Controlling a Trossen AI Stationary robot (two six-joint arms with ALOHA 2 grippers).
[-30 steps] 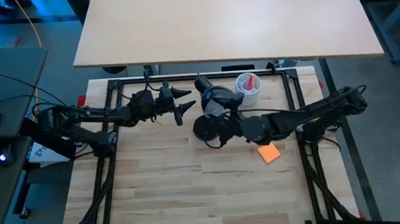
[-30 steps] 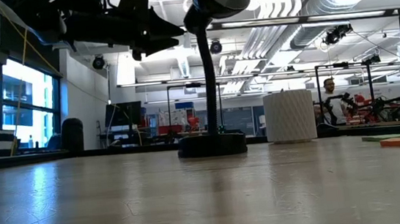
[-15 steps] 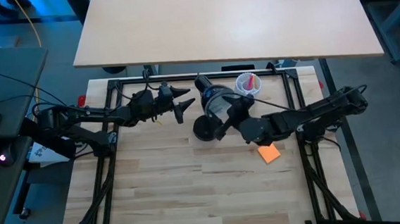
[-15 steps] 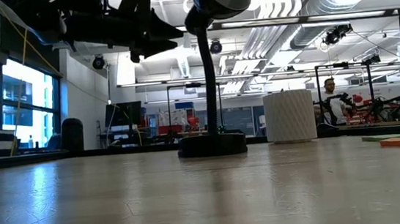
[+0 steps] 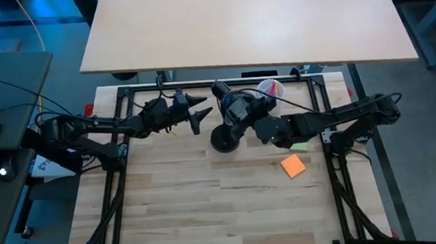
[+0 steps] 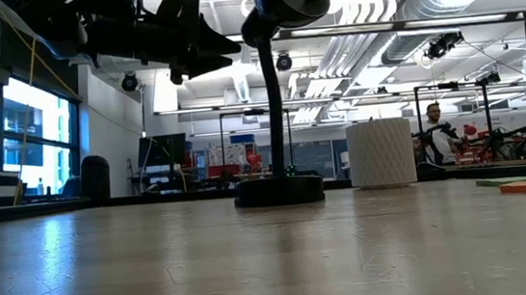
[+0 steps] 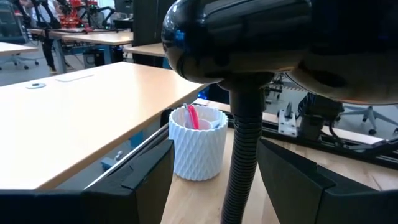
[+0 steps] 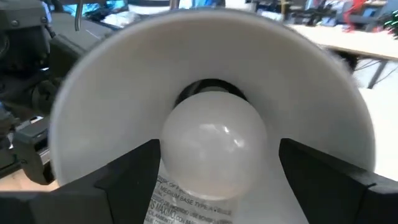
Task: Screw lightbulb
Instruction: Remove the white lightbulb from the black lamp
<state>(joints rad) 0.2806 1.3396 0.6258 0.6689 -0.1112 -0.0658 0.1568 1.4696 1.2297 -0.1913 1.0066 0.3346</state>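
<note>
White matte round lightbulb (image 8: 214, 140) inside smooth lamp shade (image 8: 124, 81).

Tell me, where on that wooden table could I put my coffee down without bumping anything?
The near half of the table, in front of the orange pad, is bare wood. It is crowded at the far side: the lamp, the white cup, the left gripper and the right gripper cluster there.

Black desk lamp (image 5: 226, 129) mid-surface, white ribbed cup (image 7: 199, 149) just behind-right of it, orange sticky pad (image 5: 292, 165) front-right, white round lightbulb (image 8: 214, 146) inside lamp shade.
</note>
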